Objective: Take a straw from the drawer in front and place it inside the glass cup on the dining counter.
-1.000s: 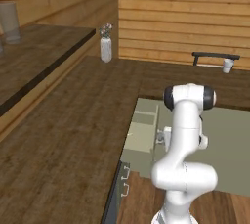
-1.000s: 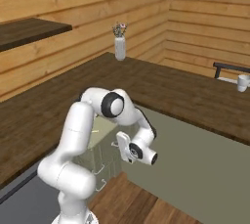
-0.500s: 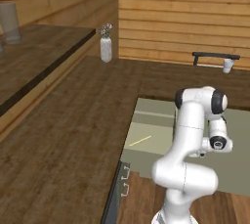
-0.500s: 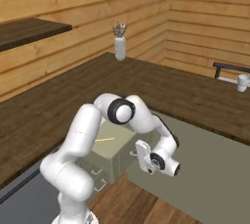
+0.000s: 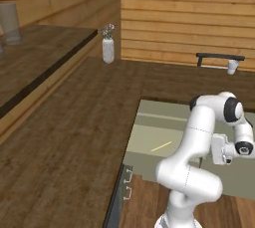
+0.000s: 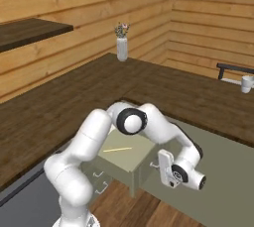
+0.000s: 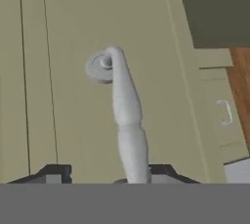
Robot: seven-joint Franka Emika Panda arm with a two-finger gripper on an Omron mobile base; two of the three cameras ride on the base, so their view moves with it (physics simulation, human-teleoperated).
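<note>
The sage-green drawer (image 5: 149, 140) (image 6: 130, 164) stands pulled out, and the pale yellow straw (image 5: 162, 146) (image 6: 117, 148) lies flat on its floor. My gripper (image 6: 159, 164) is at the drawer front, right of and below the straw. In the hand view its dark fingertips (image 7: 54, 172) stand wide apart, open, on either side of the grey drawer handle (image 7: 126, 115) without pinching it. Far off at the back right, the small whitish glass cup (image 5: 232, 66) (image 6: 246, 83) stands on the dark wood-plank dining counter (image 5: 164, 80), beside a dark chair frame (image 5: 219, 57).
A white flower vase (image 5: 107, 49) (image 6: 122, 47) stands on the wood top at the back. A raised dark shelf (image 5: 35, 57) on the left carries a tall grey glass (image 5: 10, 22). Narrow stacked drawers with metal handles (image 5: 127, 184) (image 6: 99, 181) sit below the open drawer.
The drawer has slid out with my hand on its handle, uncovering the straw. My arm has swung to the right.
</note>
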